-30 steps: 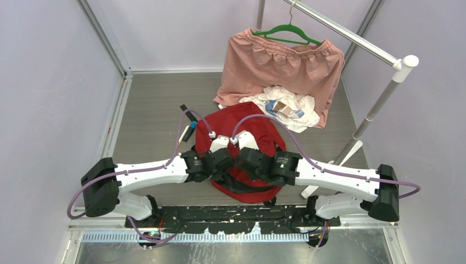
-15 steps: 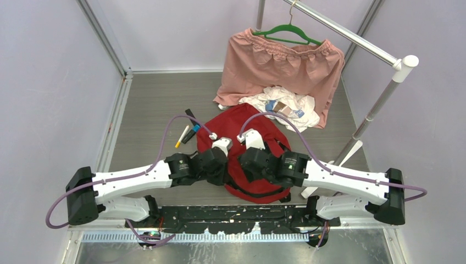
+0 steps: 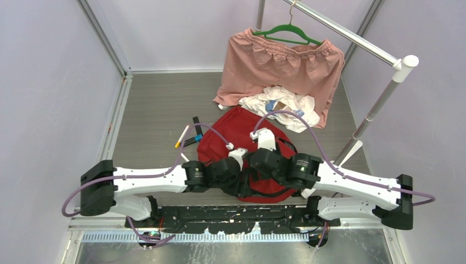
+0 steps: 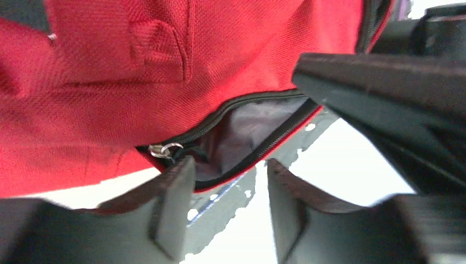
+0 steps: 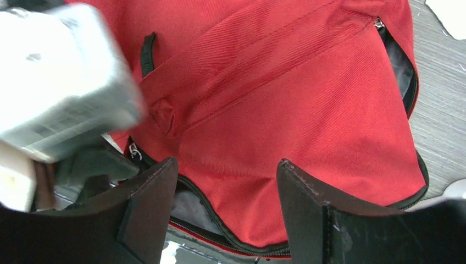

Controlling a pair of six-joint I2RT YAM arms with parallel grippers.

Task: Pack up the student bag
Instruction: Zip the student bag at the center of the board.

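The student bag is a dark-red backpack lying flat on the table, with its zipped mouth toward the arm bases. In the left wrist view the mouth gapes and shows grey lining. A metal zipper pull sits beside the left fingertip. My left gripper is open at the lower lip of the mouth and grips nothing. My right gripper is open over the red fabric just above the open zipper. In the top view both grippers meet over the bag's near edge, and their fingertips are hidden.
Several pens lie left of the bag. A white printed cloth and a pink garment on a green hanger sit behind it. A metal rail and its pole stand at the right.
Both grippers have gone from shut to open, the right one first. The arms and the bag's near edge shifted right and toward the bases.
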